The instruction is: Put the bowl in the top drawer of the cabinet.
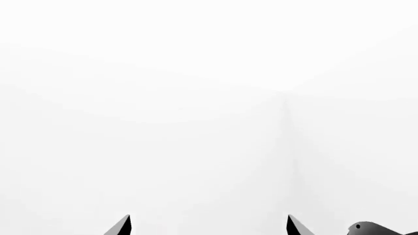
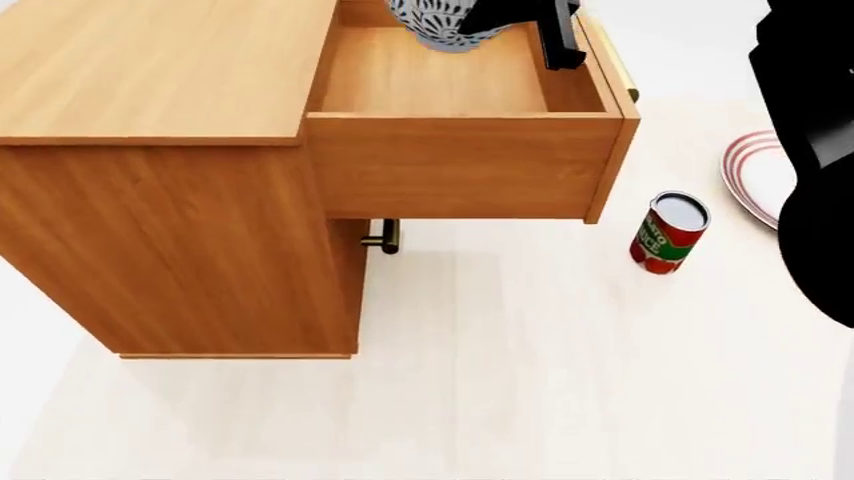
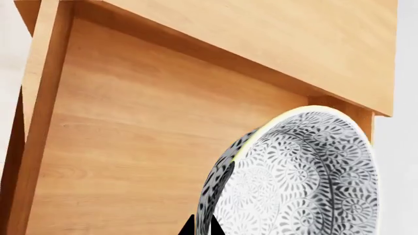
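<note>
The speckled blue-grey and white bowl (image 2: 434,25) hangs tilted over the far end of the open top drawer (image 2: 454,165) of the cabinet (image 2: 160,230). My right gripper (image 2: 497,18) is shut on the bowl's rim. In the right wrist view its two black fingertips pinch the rim of the bowl (image 3: 307,181), the gripper (image 3: 203,225) above the drawer's wooden inside (image 3: 144,147). The drawer holds nothing else that I can see. My left gripper (image 1: 209,226) is open, its tips wide apart, facing only blank white; it does not show in the head view.
A red and green can (image 2: 667,233) stands on the pale floor right of the drawer. A white plate with red rim rings (image 2: 754,175) lies further right, partly behind my black right arm (image 2: 814,150). The lower drawer's brass handle (image 2: 384,237) pokes out beneath the open drawer.
</note>
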Controlling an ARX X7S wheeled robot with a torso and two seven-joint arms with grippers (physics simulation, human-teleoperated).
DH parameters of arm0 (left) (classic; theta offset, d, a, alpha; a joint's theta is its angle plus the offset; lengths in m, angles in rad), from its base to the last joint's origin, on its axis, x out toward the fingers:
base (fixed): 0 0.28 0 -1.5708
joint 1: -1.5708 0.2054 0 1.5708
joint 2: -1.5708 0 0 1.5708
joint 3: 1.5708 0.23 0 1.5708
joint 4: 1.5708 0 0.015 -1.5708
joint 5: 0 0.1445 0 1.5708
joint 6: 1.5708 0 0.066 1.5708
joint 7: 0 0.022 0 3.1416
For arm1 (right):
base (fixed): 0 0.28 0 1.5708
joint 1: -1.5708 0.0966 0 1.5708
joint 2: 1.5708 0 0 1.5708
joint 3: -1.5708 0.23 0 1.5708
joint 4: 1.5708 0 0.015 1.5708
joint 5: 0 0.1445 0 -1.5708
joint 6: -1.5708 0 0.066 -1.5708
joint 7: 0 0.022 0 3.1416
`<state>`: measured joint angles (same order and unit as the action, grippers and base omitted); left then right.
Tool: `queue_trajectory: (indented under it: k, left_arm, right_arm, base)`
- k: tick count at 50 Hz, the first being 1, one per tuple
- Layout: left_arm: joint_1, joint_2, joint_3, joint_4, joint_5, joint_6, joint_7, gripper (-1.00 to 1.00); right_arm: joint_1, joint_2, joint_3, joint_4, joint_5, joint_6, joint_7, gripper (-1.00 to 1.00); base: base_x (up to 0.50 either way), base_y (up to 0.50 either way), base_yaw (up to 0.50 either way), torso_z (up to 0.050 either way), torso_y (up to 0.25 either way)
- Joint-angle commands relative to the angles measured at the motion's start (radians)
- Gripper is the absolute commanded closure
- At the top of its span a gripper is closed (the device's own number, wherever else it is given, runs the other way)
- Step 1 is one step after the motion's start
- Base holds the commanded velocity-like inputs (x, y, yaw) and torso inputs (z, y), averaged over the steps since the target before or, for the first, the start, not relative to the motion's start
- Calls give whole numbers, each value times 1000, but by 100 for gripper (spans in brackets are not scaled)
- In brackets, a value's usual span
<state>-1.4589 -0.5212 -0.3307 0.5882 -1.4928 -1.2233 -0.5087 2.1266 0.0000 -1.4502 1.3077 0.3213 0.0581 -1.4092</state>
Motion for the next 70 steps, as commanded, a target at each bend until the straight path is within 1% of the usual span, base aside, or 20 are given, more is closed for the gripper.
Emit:
queue_trajectory:
  k: [1, 12, 13, 21, 29, 39, 42, 47, 51, 57, 63, 64, 68, 69, 70]
  left_arm:
    - [-16, -13, 3, -7, -47, 0, -43, -100]
    - [-14, -19, 6, -10, -55, 8, -50, -100]
    - [-14, -20, 6, -10, -57, 9, -51, -100]
    - [6, -16, 8, -2, -26, 22, -24, -100]
    - [-8, -28, 10, -3, -64, 22, -57, -100]
    - [8, -25, 14, 3, -37, 35, -31, -100]
    - [12, -25, 14, 2, -33, 38, -27, -100]
    - [19, -27, 11, 4, -38, 44, -31, -100]
    - [40, -28, 3, 8, -21, 52, -16, -100]
    - [47, -28, -3, 5, -2, 64, -4, -100]
    - [58, -27, -10, 7, 7, 76, 0, -100]
    - [60, -28, -11, 8, 7, 78, 1, -100]
    - [68, -30, -13, 9, 19, 84, 12, -100]
    - [69, -30, -13, 9, 23, 85, 15, -100]
    - [71, -30, -11, 9, 29, 87, 19, -100]
  right_arm:
    - [-5, 0, -7, -3, 12, -6, 3, 100]
    - [-10, 0, -11, -5, 20, 8, 4, 100]
    - [-11, 0, -11, -5, 20, 10, 2, -100]
    - [-14, 0, -11, -5, 20, 10, -5, -100]
    - [-13, 0, -5, -2, 16, 13, -8, -100]
    - [13, 0, 33, 0, 15, 22, -10, -100]
    - [32, 0, 88, 1, -4, 16, -1, -100]
    - [56, 4, 272, 1, -125, -23, 21, -100]
    - [77, 26, 372, 1, -208, -51, 33, -100]
    - [114, 64, 449, 1, -253, -81, 70, -100]
    - [118, 111, 484, -3, -259, -98, 131, -100]
    - [114, 129, 491, -35, -255, -81, 146, -100]
    - [-22, 367, 546, -633, -211, 298, 239, -100]
    - [-51, 412, 564, -783, -198, 360, 264, -100]
    - [-78, 449, 588, -885, -184, 414, 295, -100]
  base:
    - [0, 0, 0, 0, 0]
    - [0, 0, 0, 0, 0]
    - [0, 0, 0, 0, 0]
    - [0, 0, 0, 0, 0]
    - [0, 0, 0, 0, 0]
    - [0, 0, 0, 0, 0]
    - [0, 0, 0, 0, 0]
    - [0, 0, 0, 0, 0]
    - [0, 0, 0, 0, 0]
    - [0, 0, 0, 0, 0]
    - [0, 0, 0, 0, 0]
    - [0, 0, 0, 0, 0]
    - [0, 0, 0, 0, 0]
    - [0, 0, 0, 0, 0]
    - [0, 0, 0, 0, 0]
